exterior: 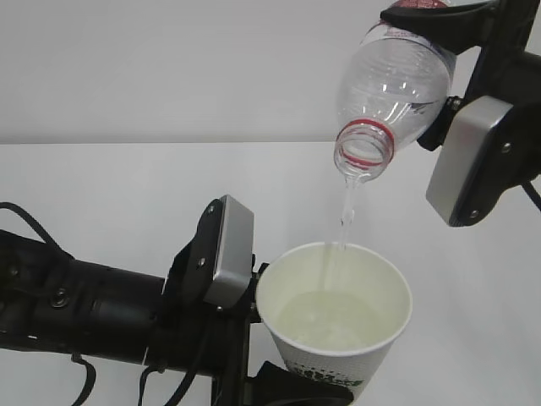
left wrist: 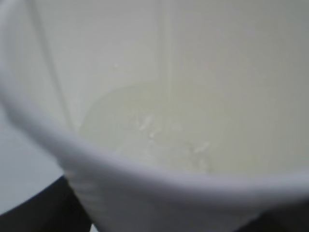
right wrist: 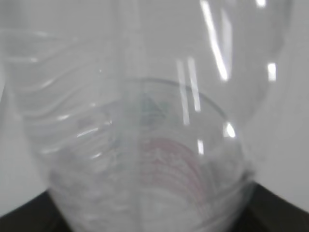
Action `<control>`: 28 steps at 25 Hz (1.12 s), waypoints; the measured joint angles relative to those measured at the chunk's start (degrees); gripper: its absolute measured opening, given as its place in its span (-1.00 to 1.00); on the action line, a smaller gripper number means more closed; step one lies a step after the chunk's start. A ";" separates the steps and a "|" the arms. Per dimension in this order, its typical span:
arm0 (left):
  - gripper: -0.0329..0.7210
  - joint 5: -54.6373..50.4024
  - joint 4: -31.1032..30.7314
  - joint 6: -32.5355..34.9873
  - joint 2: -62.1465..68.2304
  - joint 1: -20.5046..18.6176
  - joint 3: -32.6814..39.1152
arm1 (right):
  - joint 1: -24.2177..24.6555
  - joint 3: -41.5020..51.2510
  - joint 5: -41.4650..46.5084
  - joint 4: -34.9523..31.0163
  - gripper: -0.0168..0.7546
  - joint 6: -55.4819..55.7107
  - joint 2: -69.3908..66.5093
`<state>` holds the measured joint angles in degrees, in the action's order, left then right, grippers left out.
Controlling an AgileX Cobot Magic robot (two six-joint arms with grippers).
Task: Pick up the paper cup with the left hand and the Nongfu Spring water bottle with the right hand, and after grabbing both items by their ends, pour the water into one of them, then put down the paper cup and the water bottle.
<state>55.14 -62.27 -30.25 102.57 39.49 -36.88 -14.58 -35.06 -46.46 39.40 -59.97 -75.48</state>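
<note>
**Inspector:** Your right hand (exterior: 439, 21) has its jaws clamped on the Nongfu Spring water bottle (exterior: 390, 93), which is tipped neck-down above the paper cup (exterior: 334, 326). A thin stream of water (exterior: 345, 211) falls from the open mouth into the cup.

**Operator:** And the cup?

**Inspector:** Your left hand (exterior: 279, 372) holds it upright by the lower wall, jaws closed around it, off the white table (exterior: 127, 186). A rippled pool fills the cup to about half its height. The bottle's shoulder still holds water.
</note>
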 joint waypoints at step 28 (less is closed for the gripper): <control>0.50 -0.48 0.00 0.00 0.00 0.00 0.00 | 0.00 -0.03 -0.31 -0.10 0.25 -0.22 0.00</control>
<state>54.65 -62.27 -30.25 102.57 39.49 -36.88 -14.58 -35.09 -46.77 39.30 -60.20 -75.48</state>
